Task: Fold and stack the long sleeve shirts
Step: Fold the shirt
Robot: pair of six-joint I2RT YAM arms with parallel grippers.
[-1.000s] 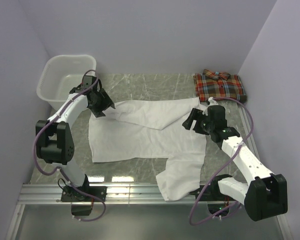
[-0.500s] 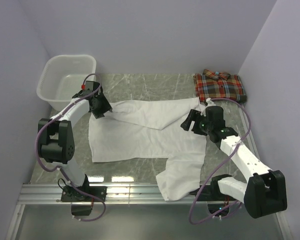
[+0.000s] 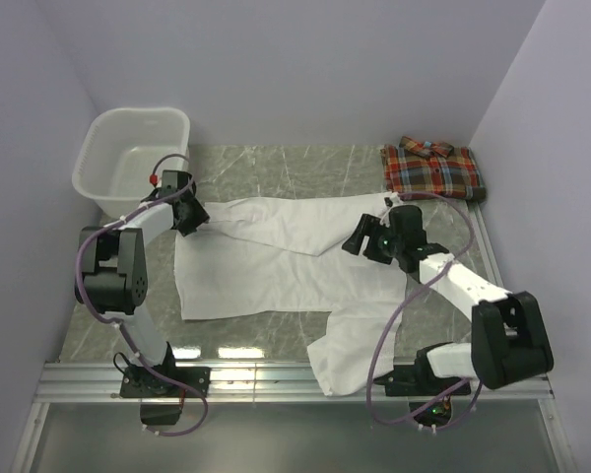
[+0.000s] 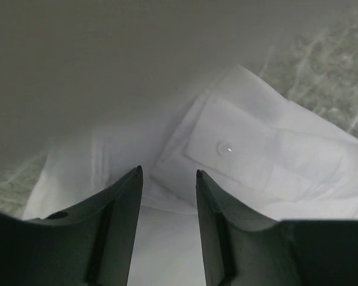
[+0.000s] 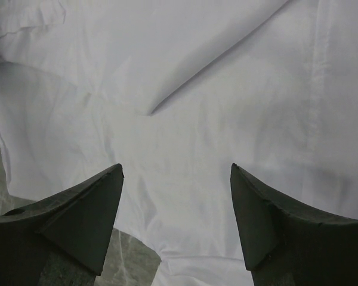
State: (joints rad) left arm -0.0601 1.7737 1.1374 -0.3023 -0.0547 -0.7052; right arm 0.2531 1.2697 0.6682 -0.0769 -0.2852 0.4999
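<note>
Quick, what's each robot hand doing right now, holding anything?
Left gripper: fingers partly open over the white shirt, nothing clamped.
Right gripper: fingers wide open above the white shirt, holding nothing.

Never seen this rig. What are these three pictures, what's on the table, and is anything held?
Two white robot arms are bolted at the table's near edge. The wide picture comes from a fixed camera above and behind them, showing the left arm and the right arm. The other two come from wrist cameras. The dark wedges at the bottom are the left fingers and the right fingers. On the marbled table lie a spread white shirt, a folded plaid shirt far right and a white basket far left. The left fingers stand apart at a sleeve end, near a buttoned cuff. The right fingers hang wide open over the shirt's body. Nothing is visibly held.
</note>
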